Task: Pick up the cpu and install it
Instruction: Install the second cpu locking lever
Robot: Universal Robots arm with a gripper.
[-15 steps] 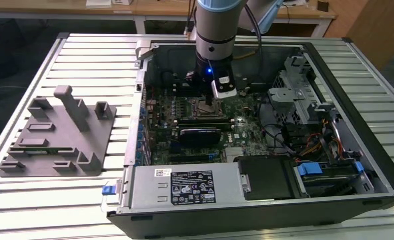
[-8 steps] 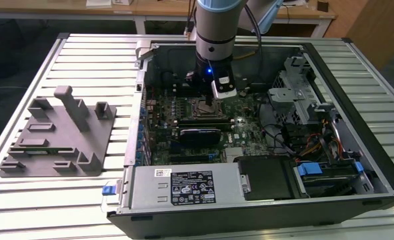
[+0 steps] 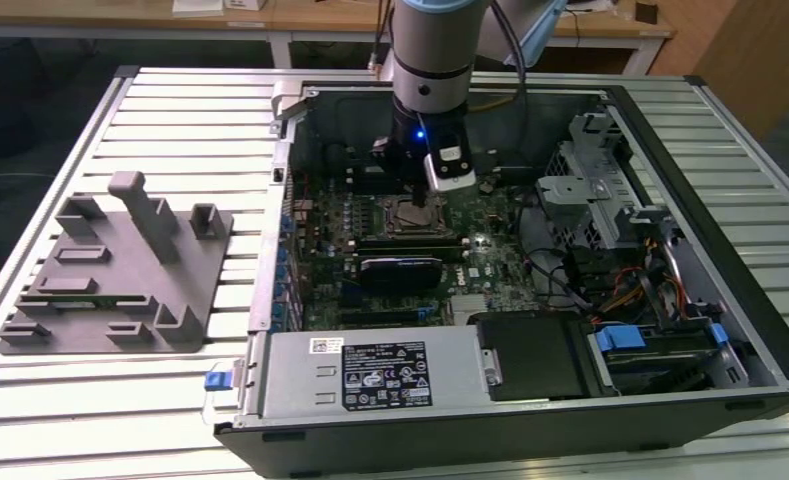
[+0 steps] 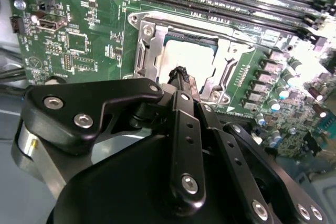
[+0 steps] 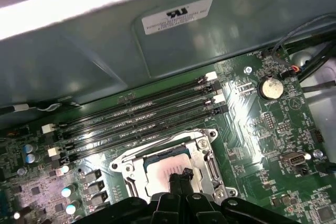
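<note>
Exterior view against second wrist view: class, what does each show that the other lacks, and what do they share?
Exterior view: the grey fixture tray beside the computer case, and the power supply. Second wrist view: linkage screws and board capacitors close up. Both: the gripper, fingers shut, above the cpu lying in its socket.

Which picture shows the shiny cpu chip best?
The second wrist view: the cpu sits big and close in its socket. The first wrist view shows it farther off; in the exterior view the gripper stands over it.
</note>
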